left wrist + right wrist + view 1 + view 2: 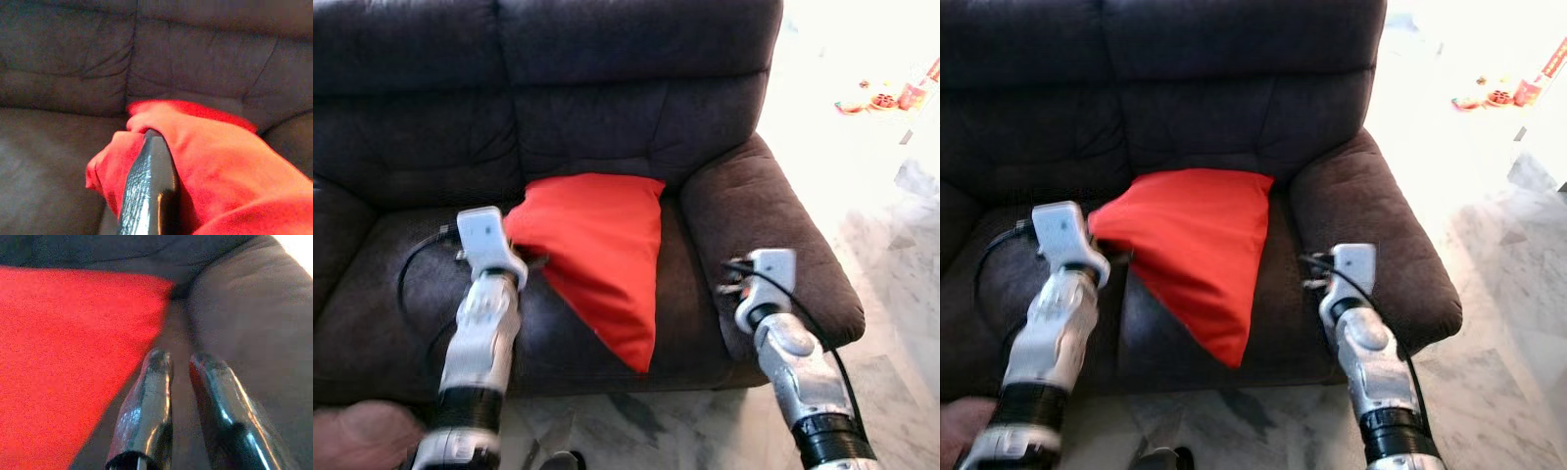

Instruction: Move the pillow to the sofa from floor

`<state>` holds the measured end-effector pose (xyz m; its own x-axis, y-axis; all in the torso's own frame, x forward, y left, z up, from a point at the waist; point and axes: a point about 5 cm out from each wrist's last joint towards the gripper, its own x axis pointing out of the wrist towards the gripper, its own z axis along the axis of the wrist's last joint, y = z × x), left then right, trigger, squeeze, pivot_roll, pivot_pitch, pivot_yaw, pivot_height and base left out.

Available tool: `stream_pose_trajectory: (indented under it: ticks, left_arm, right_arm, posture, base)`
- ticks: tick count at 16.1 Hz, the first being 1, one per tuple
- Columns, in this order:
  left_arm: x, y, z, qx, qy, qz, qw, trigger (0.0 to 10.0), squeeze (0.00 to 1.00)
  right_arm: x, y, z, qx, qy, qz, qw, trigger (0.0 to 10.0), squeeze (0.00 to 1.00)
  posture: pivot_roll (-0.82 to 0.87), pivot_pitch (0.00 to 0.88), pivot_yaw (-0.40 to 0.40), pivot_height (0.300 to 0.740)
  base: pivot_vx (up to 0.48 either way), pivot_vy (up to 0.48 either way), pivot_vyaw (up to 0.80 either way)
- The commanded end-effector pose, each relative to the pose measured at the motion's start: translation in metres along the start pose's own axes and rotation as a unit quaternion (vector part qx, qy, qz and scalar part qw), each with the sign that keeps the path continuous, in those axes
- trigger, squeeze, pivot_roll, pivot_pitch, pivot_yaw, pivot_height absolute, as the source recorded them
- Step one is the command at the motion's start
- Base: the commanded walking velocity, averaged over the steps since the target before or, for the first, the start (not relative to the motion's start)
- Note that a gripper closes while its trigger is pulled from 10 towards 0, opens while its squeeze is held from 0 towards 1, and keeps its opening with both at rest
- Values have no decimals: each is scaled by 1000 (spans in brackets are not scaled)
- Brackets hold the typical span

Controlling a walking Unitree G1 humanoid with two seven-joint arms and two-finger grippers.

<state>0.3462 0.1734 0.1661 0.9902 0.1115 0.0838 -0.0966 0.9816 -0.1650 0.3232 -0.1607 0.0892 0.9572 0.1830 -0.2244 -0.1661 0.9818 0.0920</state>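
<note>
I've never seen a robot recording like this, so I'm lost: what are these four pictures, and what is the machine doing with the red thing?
It is a walking humanoid robot with two silver arms, each ending in a two-fingered black tool. The top two pictures come from its head camera, looking down at a dark sofa. The bottom two come from cameras on its wrists, looking along the fingers. A red pillow lies on the sofa seat, leaning against the backrest. The left tool pinches a bunched corner of the pillow. The right tool holds nothing; its fingers stand slightly apart above the seat, between the pillow and the armrest.
</note>
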Motion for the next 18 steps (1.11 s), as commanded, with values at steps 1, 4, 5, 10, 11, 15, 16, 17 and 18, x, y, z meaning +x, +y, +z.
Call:
stream_pose_trajectory:
  ticks: [1, 4, 5, 10, 11, 15, 16, 17, 18]
  left_arm:
    - [11, -5, 28, -28, -42, 2, 999, 10000, 0]
    - [20, -23, 48, -47, -47, -30, 997, 10000, 0]
    - [20, -23, 48, -47, -47, -30, 997, 10000, 0]
    - [27, -68, 80, -18, -54, -157, 986, 10000, 0]
    - [28, -71, 84, -19, -56, -163, 985, 10000, 0]
    - [32, -70, 86, -18, -50, -154, 987, 10000, 0]
    - [34, -67, 86, -14, -48, -145, 988, 10000, 0]
    - [35, -65, 88, -13, -51, -142, 988, 10000, 0]
    - [35, -63, 90, -12, -53, -138, 989, 10000, 0]
  right_arm:
    - [0, 18, 7, 42, -3, 70, 997, 10000, 0]
    - [-8, 33, -6, 51, 52, 158, 985, 10000, 0]
    - [-8, 33, -6, 51, 52, 158, 985, 10000, 0]
    - [-7, 29, 20, 125, 14, 186, 975, 10000, 188]
    - [-8, 29, 27, 118, 4, 200, 973, 10000, 1000]
    - [-27, 39, 40, -3, 24, 313, 949, 10000, 1000]
    - [-32, 38, 36, -20, 37, 329, 943, 10000, 1000]
    - [-36, 33, 30, -33, 55, 334, 940, 10000, 1000]
    - [-38, 27, 24, -52, 72, 331, 940, 10000, 1000]
  posture:
    - [50, 77, 40, 740]
    - [48, 94, 37, 740]
    - [48, 94, 37, 740]
    - [53, 113, 31, 740]
    - [51, 114, 29, 740]
    - [34, 125, 19, 740]
    - [32, 130, 16, 740]
    - [32, 135, 11, 740]
    - [33, 136, 9, 740]
  base:
    - [0, 0, 0]
    - [0, 0, 0]
    - [0, 0, 0]
    - [0, 0, 0]
    - [0, 0, 0]
    - [0, 0, 0]
    - [0, 0, 0]
    - [0, 0, 0]
    - [0, 0, 0]
